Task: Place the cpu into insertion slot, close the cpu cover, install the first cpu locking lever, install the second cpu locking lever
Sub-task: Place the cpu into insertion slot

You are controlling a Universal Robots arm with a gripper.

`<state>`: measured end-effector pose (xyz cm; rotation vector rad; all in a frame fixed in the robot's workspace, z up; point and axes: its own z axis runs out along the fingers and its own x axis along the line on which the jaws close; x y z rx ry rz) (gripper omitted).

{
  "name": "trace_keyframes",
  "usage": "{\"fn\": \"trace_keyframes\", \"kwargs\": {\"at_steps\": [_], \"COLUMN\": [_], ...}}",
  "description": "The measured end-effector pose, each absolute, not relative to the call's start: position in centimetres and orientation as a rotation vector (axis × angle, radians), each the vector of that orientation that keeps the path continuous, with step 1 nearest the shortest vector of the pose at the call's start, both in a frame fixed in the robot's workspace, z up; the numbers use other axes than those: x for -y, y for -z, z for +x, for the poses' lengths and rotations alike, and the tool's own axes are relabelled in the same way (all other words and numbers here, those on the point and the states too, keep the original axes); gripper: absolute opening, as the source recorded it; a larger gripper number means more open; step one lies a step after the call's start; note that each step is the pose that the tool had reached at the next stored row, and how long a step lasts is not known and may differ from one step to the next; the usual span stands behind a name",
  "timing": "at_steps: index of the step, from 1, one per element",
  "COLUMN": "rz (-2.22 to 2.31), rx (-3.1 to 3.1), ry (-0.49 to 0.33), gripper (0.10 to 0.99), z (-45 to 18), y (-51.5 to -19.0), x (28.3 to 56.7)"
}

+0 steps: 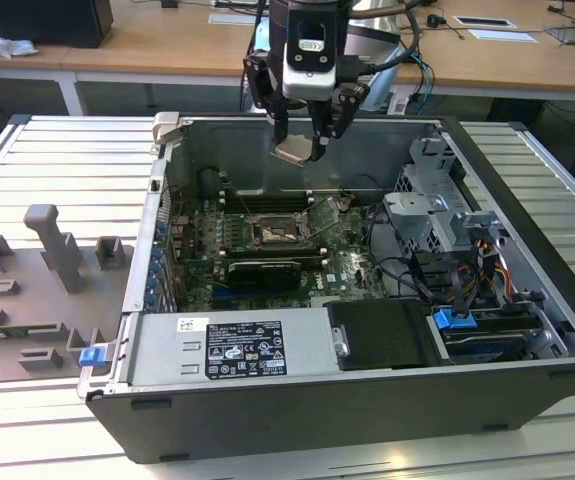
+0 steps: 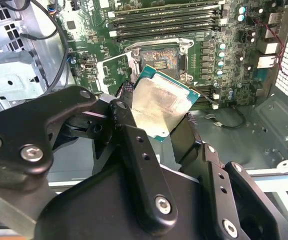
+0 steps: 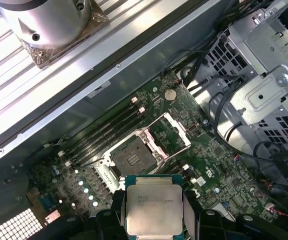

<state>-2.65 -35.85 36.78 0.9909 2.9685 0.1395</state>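
The gripper (image 1: pixel 299 147) hangs over the open computer case (image 1: pixel 367 410) with its fingers (image 2: pixel 128 131) clenched on two opposite edges of the cpu (image 1: pixel 292 153), pale face outward. The cpu is in the air, well apart from the green board. The insertion slot (image 1: pixel 279 232) lies beneath the fingers, with a clear drop between chip and socket. Its dark centre is bare and ready to receive.

In the first wrist view the cpu's edges run at an angle to the slot's edges, and in the second wrist view the chip looks tilted, with one corner over the socket's rim. Judged from these, it is neither squared to the slot nor level with it. The chip being square, its corner orientation, not its length, is what must match.

The cpu cover (image 3: pixel 169 136) stands swung open just beside the slot.

The case lies on its side on a ribbed metal desk (image 1: pixel 47 160), where grey fixtures (image 1: pixel 57 250) sit at the exterior view's left. Wooden-topped benches stand behind.
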Motion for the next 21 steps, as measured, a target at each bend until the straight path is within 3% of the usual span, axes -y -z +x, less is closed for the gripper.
{"fn": "trace_keyframes", "kwargs": {"at_steps": [21], "rz": [1.08], "rx": [-2.935], "ry": [-0.139], "gripper": [0.545], "z": [-2.65], "y": [-36.56], "x": [35.85]}}
